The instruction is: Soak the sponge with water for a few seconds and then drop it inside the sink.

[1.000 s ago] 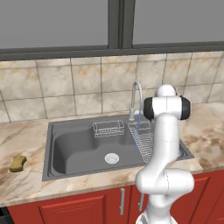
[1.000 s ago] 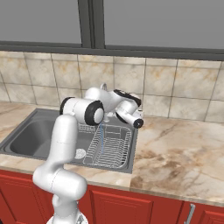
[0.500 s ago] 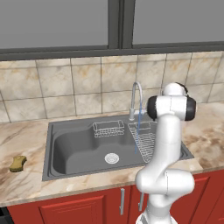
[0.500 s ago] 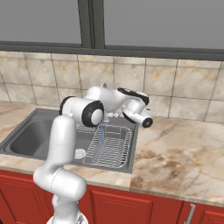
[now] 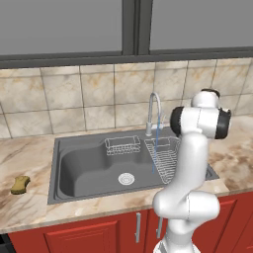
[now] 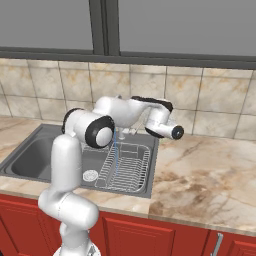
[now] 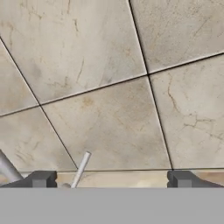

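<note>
One small mustard-yellow sponge (image 5: 20, 184) with pinched, wavy sides lies on the marbled beige worktop (image 5: 29, 207), well to the left of the sink (image 5: 89, 170) and apart from it. We see the sink as a large dark grey rectangular metal basin with a round silver drain (image 5: 126, 178) in its floor. Inside, a small wire basket (image 5: 122, 146) hangs at the back wall and a wire dish rack (image 5: 165, 158) fills the right part. From the curved silver faucet (image 5: 154, 111) a thin pale-blue stream of water (image 5: 156, 148) falls straight down. In the hand view, our fingers (image 7: 41, 178) stand spread wide, holding nothing, facing the stone-tiled wall (image 7: 109, 78) with its thin dark grout lines.
</note>
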Robot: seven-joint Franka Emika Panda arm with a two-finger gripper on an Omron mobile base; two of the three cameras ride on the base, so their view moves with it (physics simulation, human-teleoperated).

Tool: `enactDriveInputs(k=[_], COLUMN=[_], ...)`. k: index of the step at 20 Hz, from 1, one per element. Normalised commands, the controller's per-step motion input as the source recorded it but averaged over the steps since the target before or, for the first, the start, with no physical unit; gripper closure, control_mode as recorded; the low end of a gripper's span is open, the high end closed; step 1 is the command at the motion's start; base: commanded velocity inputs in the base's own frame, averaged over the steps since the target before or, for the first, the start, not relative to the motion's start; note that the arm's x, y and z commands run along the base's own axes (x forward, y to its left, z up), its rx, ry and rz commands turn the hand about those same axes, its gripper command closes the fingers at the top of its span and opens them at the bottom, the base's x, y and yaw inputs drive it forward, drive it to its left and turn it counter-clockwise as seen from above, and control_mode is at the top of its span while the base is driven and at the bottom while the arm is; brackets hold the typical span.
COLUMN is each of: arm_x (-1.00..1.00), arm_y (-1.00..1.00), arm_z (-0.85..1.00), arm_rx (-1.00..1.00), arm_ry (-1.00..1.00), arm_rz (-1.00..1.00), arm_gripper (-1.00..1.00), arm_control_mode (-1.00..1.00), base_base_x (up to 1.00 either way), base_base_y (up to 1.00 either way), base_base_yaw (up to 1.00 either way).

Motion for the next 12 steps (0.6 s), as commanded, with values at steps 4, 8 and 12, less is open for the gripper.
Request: enactDriveInputs(k=[4,8,12], arm_x=[-0.55,-0.57,-0.55], arm_y=[-0.15,-0.11,-0.04], arm_z=[0.12,0.10,0.05], arm_rx=[0.02,0.01,0.00], arm_ry=[0.33,0.30,0.21], arm_rz=[0.00,0.00,0.00], arm_gripper=[-1.00,-1.00,-1.00], arm_control_mode=[-1.00,-1.00,-1.00], base_base_x=[0.00,0.00,0.00], base_base_y=[0.00,0.00,0.00], base_base_yaw=[0.00,0.00,0.00])
